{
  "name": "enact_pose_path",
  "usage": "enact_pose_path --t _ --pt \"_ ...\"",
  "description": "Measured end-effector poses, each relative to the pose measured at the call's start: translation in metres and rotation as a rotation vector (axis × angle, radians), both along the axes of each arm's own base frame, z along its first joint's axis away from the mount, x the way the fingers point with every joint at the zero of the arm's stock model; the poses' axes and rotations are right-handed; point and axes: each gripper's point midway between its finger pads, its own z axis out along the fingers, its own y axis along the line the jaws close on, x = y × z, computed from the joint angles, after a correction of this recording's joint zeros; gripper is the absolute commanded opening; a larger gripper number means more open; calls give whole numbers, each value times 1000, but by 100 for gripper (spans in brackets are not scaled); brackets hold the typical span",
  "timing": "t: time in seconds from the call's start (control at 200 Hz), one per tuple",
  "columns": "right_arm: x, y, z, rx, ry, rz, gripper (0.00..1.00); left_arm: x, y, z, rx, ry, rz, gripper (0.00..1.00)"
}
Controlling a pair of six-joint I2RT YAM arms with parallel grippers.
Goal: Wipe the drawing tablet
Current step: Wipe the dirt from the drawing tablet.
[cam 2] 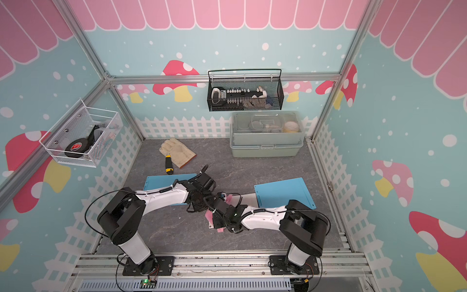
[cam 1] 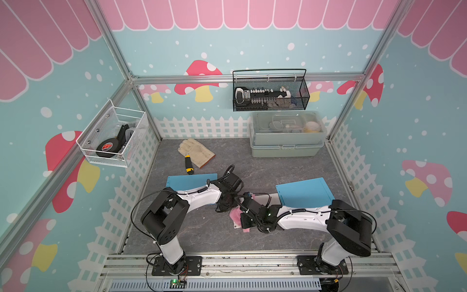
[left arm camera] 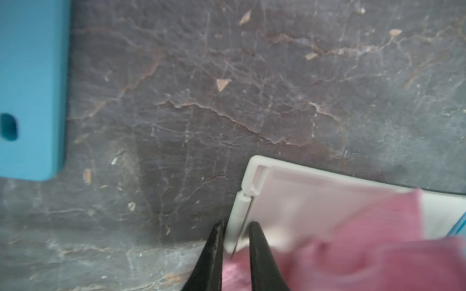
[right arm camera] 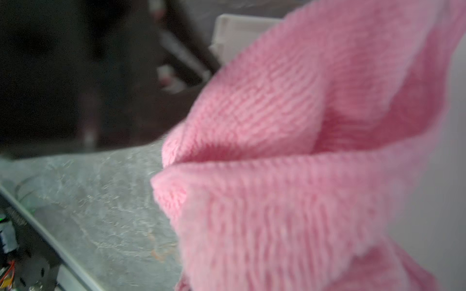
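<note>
Grey marbled desk (cam 1: 199, 227): a white-framed drawing tablet (left arm camera: 290, 199) is laid flat beneath the right pincer (cam 1: 246, 198), which is clamped on a pink cloth (right arm camera: 290, 151). The tablet's edge is straddled by the left pincer (left arm camera: 237, 224), jaws narrowed; a grip cannot be confirmed. A blue mat (left arm camera: 30, 88) is seen apart from that pincer.

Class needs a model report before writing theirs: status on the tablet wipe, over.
Left hand astride drawing tablet's white edge, grip unclear. Right hand shut on pink cloth, cloth over part of tablet. Hands crowd each other above it.
</note>
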Motion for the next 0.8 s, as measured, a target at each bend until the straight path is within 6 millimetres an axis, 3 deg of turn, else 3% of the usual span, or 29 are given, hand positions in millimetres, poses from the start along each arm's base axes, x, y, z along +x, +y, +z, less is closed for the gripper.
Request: enact_pose_path --t 0.075,0.14,0.2,0.31,0.37,0.44,0.635,0.73,0.8 --pt "-1 15 10 51 -11 21 0 0 -1 1 -7 0 -1 18" --pt "-1 12 14 64 -15 12 0 0 -1 1 -7 -1 -2 18" --pt "3 -5 11 63 -7 -23 0 0 0 1 -8 -1 -2 18" --pt "11 -55 -5 17 18 -133 0 0 -1 1 -9 -2 -3 18" --pt "11 -66 -10 -2 27 -154 0 1 -1 1 -9 -4 -3 18" --pt "6 -56 -9 0 24 -125 0 0 -1 1 -9 -3 -3 18" --pt "-14 11 8 106 14 17 0 1 0 1 -34 -1 0 17" --pt "-13 9 5 124 20 9 0 1 0 1 -51 7 -2 17" --pt "-9 -11 -6 114 38 -35 0 1 0 1 -59 11 -6 17"
